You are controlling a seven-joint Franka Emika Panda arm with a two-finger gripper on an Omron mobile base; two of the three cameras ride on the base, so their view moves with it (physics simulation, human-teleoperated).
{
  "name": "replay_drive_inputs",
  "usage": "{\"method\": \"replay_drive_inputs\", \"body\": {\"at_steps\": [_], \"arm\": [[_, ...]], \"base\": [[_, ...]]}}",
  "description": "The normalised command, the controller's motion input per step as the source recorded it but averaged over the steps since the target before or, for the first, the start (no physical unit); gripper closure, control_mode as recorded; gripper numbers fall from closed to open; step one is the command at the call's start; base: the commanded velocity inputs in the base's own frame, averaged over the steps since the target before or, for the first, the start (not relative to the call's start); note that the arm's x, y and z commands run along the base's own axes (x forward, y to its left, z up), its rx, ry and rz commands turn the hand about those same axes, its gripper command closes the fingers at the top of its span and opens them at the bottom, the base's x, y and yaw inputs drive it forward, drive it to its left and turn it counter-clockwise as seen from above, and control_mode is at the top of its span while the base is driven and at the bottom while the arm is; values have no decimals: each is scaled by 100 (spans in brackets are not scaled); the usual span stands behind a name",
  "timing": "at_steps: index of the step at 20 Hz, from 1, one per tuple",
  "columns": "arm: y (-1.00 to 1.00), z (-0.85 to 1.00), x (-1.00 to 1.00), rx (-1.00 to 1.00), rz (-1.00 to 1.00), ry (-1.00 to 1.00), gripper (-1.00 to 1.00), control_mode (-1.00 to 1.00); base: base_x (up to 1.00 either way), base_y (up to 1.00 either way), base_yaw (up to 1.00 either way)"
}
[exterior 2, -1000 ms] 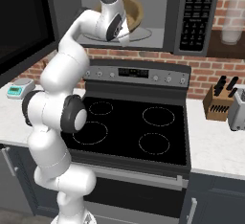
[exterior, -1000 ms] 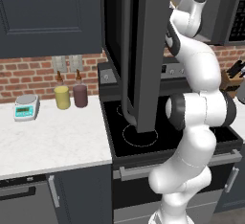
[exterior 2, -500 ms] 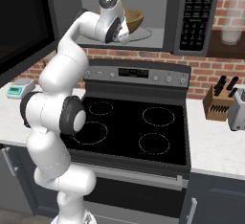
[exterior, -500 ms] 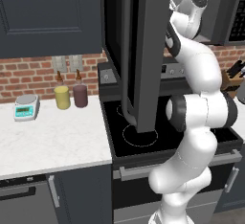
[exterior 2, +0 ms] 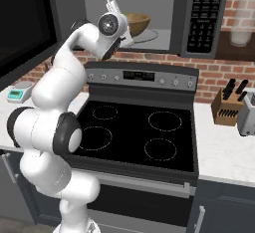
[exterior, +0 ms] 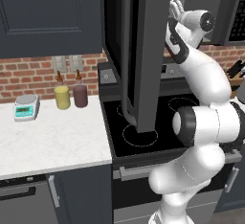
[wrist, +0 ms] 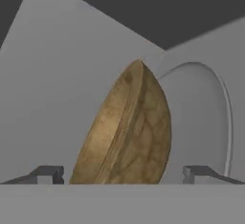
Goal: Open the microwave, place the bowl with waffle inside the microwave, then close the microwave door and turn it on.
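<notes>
The microwave [exterior 2: 201, 13] hangs open above the stove, and its door [exterior: 141, 50] is swung out to the left, seen edge-on. The tan bowl [exterior 2: 138, 24] sits on the round glass plate [exterior 2: 149, 36] in the pale cavity. In the hand view the bowl [wrist: 129, 132] looks tilted because the hand is rolled. The waffle is hidden behind the bowl's wall. My gripper [exterior 2: 123, 22] is at the cavity mouth, open, with one fingertip on either side of the bowl and a gap to each. The same open gripper [wrist: 123, 173] shows in the hand view, and in the left base view the gripper [exterior: 173, 16] peeks out beside the door.
The black stove top [exterior 2: 134, 132] lies under the arm. A knife block [exterior 2: 226, 107] and a toaster [exterior 2: 247, 112] stand on the right counter. A scale [exterior: 26, 108] and two bottles [exterior: 71, 94] stand on the left counter. The open door juts out over the stove.
The jaws have spread wide and let go of the bowl, which now rests on the glass plate. The hand has eased back slightly.
</notes>
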Motion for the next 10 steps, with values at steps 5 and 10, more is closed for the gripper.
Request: {"method": "replay_drive_inputs", "body": {"at_steps": [5,10], "arm": [[-4,-5,-100,-1,1,-39,-100,-100],[-9,26,-100,-4,0,-11,-100,-100]], "base": [[0,0,0],[0,0,0]]}}
